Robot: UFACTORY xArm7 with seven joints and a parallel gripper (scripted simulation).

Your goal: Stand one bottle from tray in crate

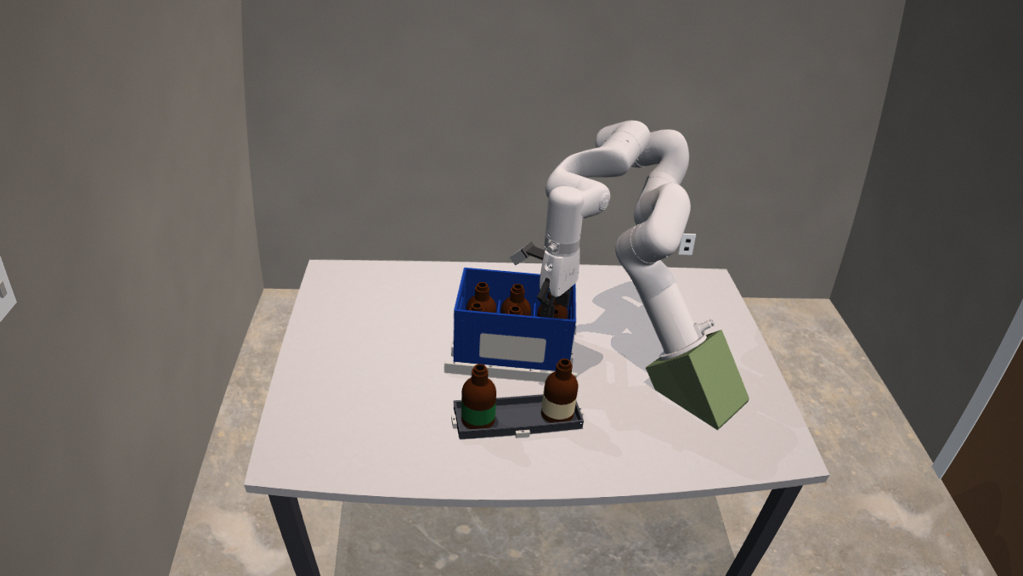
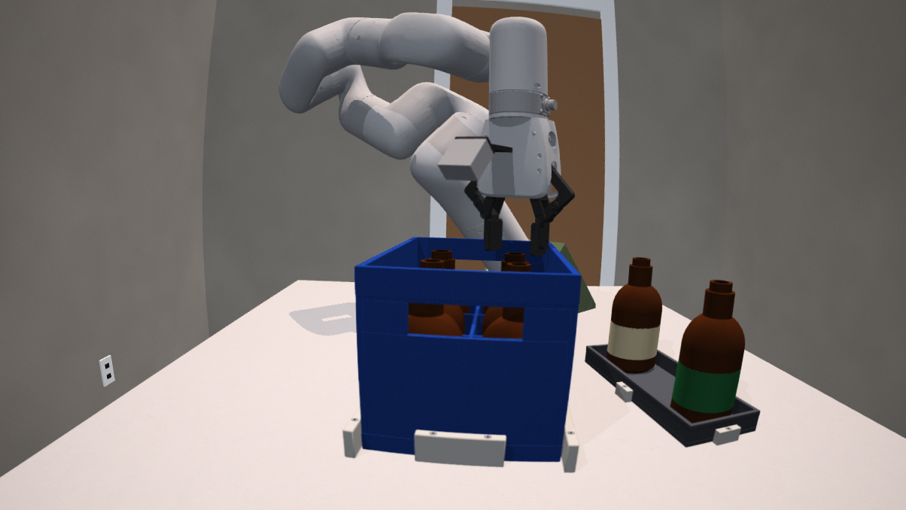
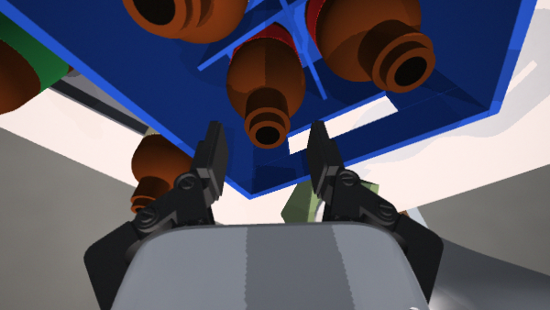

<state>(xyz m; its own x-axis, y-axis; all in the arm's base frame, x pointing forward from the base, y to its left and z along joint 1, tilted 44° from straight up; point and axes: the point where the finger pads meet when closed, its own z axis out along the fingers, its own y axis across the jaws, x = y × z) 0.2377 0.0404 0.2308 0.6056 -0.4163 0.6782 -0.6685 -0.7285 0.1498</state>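
Observation:
The blue crate [image 1: 513,327] stands mid-table and holds several brown bottles, each upright in its own cell. My gripper [image 2: 515,245] is open and empty. It hangs just above the crate's rim, over a red-labelled bottle [image 3: 266,87] that stands free in a corner cell; the fingers flank its mouth without touching. The dark tray [image 1: 518,416] lies in front of the crate. On it stand a green-labelled bottle [image 1: 477,397] and a cream-labelled bottle [image 1: 560,392], both upright. They also show in the exterior view: the green one [image 2: 708,354] and the cream one [image 2: 633,317].
The arm's green base block [image 1: 698,379] sits on the table to the right of the crate. Pale brackets [image 2: 459,446] hold the crate's foot. The crate's inner dividers [image 3: 302,60] run close beside the bottles' bodies.

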